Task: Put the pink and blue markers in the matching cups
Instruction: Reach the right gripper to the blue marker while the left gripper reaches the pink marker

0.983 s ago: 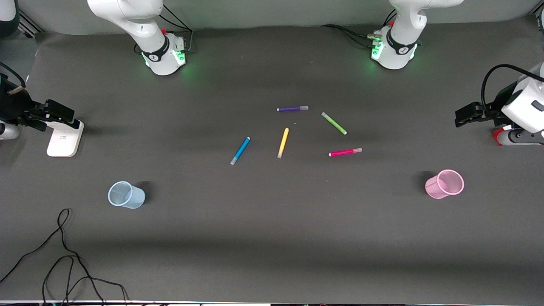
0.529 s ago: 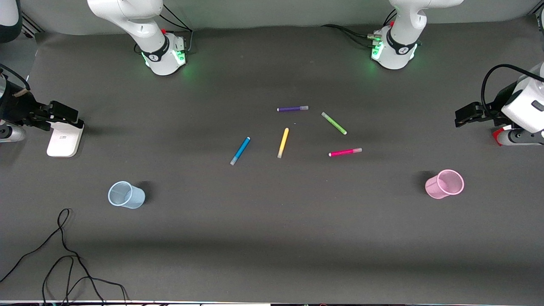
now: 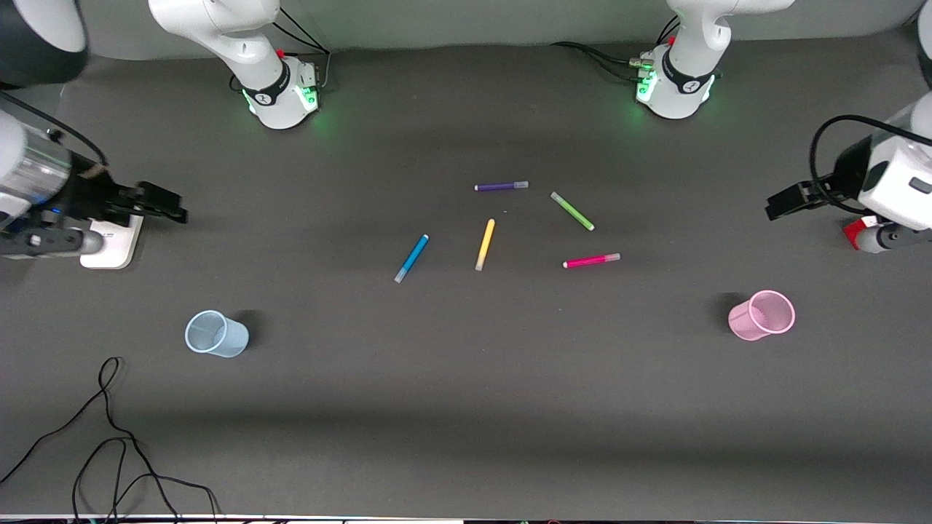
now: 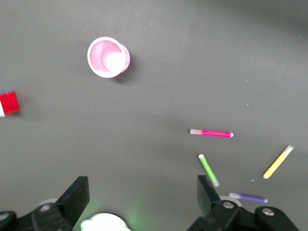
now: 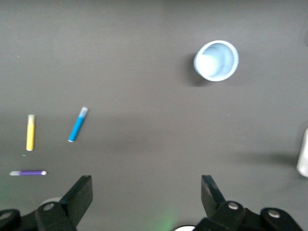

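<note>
The blue marker (image 3: 411,257) and the pink marker (image 3: 590,260) lie flat near the table's middle. The blue marker also shows in the right wrist view (image 5: 78,124), the pink one in the left wrist view (image 4: 211,133). The light blue cup (image 3: 216,333) stands toward the right arm's end and shows in the right wrist view (image 5: 216,60). The pink cup (image 3: 761,314) stands toward the left arm's end and shows in the left wrist view (image 4: 108,57). My right gripper (image 3: 164,207) is open and empty above that end of the table. My left gripper (image 3: 783,201) is open and empty above its end.
A purple pen (image 3: 501,186), a yellow pen (image 3: 485,244) and a light green pen (image 3: 572,211) lie among the markers. A white block (image 3: 111,240) lies under my right gripper, a red-and-white thing (image 3: 858,231) by my left gripper. Black cable (image 3: 109,437) trails at the near corner.
My right gripper has swung inward from the table's end toward the middle. My left gripper has moved slightly inward. The markers and cups have not moved.
</note>
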Controlling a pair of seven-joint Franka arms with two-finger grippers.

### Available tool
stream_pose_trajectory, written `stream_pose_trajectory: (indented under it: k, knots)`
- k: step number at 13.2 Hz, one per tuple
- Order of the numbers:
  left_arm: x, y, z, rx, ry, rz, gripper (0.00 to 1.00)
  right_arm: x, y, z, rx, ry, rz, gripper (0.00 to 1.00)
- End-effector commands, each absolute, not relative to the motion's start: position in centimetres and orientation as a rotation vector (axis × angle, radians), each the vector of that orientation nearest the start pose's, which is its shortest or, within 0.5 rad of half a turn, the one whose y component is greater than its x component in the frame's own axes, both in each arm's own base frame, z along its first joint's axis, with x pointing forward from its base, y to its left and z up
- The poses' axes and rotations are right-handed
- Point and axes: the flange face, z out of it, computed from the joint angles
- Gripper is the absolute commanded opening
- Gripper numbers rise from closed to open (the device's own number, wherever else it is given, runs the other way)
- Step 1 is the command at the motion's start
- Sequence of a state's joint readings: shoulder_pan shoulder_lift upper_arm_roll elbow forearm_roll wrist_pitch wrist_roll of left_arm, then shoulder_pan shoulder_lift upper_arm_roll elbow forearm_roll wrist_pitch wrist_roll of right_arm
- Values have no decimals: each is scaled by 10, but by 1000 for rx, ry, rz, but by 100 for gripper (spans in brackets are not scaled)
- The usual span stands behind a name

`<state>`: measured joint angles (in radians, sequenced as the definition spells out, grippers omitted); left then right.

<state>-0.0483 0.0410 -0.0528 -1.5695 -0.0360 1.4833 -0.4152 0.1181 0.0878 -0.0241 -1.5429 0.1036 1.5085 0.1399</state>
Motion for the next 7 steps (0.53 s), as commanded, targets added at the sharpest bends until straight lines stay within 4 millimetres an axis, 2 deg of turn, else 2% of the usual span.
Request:
stream_pose_trajectory:
  k: [1, 3, 4, 7]
  knots:
    - [536, -103, 604, -3038, -774, 212, 99, 583, 97, 576, -3015, 232, 263, 100]
    - [530, -138, 602, -2987, -915, 208, 99, 587, 141, 557, -3016, 300, 320, 100]
    - [528, -146, 600, -2945, -1019, 221, 99, 588, 166, 543, -3022, 353, 350, 100]
    - [527, -184, 580, -2792, -1334, 268, 99, 586, 246, 493, -3032, 530, 394, 100]
